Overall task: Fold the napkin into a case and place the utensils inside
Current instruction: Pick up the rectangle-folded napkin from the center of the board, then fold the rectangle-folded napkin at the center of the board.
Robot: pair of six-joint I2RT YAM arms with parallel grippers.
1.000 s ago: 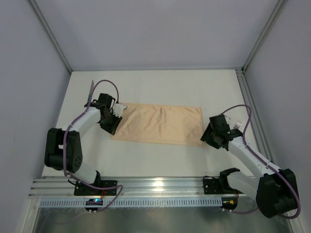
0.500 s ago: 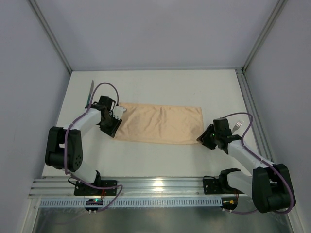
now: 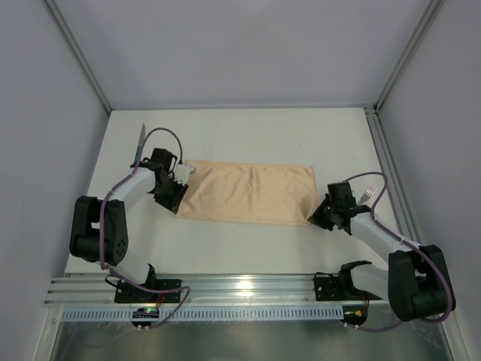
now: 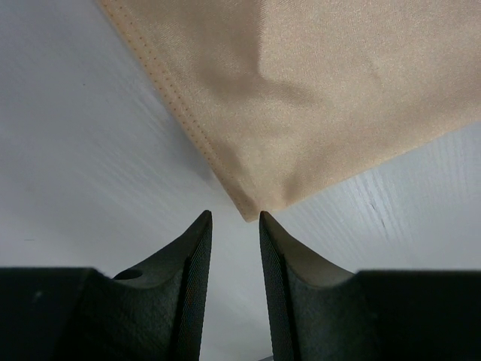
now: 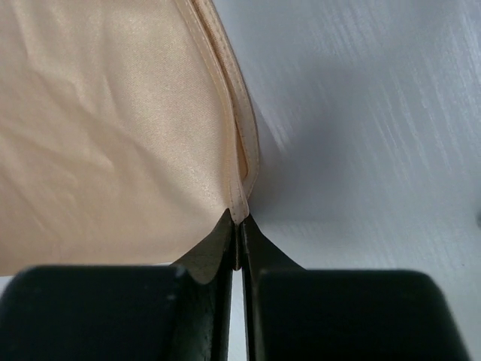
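The peach-orange napkin (image 3: 248, 192) lies flat as a long rectangle in the middle of the table; no case is in view. My right gripper (image 3: 316, 218) sits at its near right corner. In the right wrist view it (image 5: 239, 223) is shut on that corner, where two hemmed layers of the napkin (image 5: 113, 135) meet. My left gripper (image 3: 173, 198) is at the near left corner. In the left wrist view it (image 4: 235, 218) is open, and the napkin (image 4: 316, 98) corner tip lies just ahead of its fingertips. The knife (image 3: 139, 144) lies far left; the fork (image 3: 368, 194) lies beside the right arm.
White side walls close in the table on the left and right. A metal rail (image 3: 248, 286) runs along the near edge by the arm bases. The right arm's purple cable (image 3: 376, 180) loops over the fork.
My right gripper slid in to the napkin's near right corner and shut on it. The left gripper shifted slightly at the near left corner and stays open.
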